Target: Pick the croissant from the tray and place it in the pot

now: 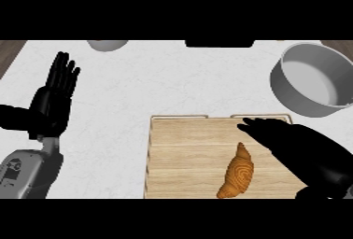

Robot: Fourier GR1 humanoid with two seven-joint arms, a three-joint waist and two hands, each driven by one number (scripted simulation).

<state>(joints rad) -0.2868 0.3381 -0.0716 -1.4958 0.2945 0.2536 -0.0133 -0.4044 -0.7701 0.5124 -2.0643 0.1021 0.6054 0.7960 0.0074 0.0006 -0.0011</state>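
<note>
White marble counter, wooden tray at the near edge, grey pot far right. Croissant lies on the tray, untouched, long axis running away from you. Your right hand hovers just right of it, fingers straight and together, nothing held, likely lined up to come in from the side. Left hand rests open at left, fingers up. Pick not yet made.

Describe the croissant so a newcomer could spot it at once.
Find the wooden tray in the lower middle of the white counter. The croissant lies on its right half, just left of the right hand. It is the only golden-brown, curved, ridged thing there.
</note>
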